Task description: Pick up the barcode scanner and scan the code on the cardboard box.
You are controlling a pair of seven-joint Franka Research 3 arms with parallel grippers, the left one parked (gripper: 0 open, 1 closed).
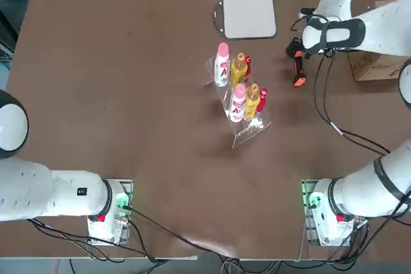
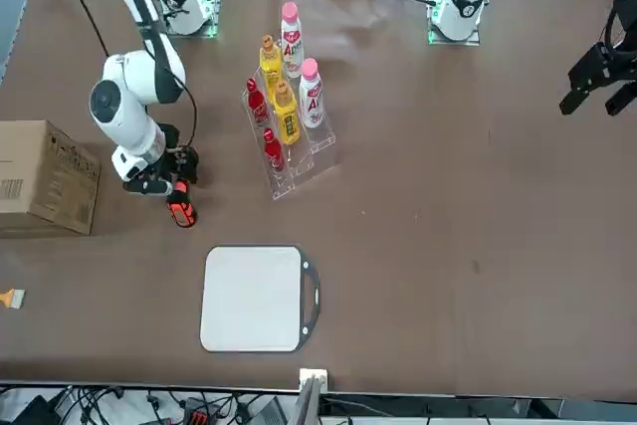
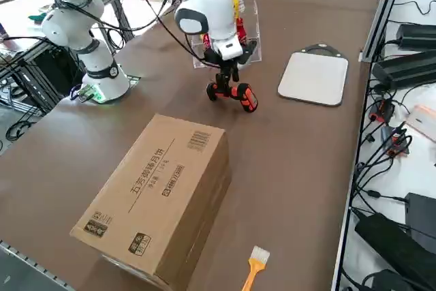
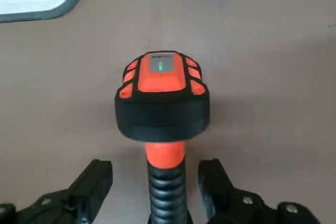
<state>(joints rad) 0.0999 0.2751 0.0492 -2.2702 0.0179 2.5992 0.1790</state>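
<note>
Barcode scanner [image 4: 162, 103]: laid on the brown desk [image 1: 128, 94], between the bottle rack [image 1: 239, 91] and the cardboard box [image 3: 160, 192], orange head pointed away from the wrist.

Right claw [image 4: 157, 192]: lowered over the scanner's ribbed handle, fingers [image 4: 94, 182] spread on either side of it, a gap seen on each side; open, nothing gripped.

Cardboard box: set at the desk's right edge, well apart from the scanner, printed label on its upper face.

Grey pad [image 1: 249, 16]: located near the far edge.
</note>
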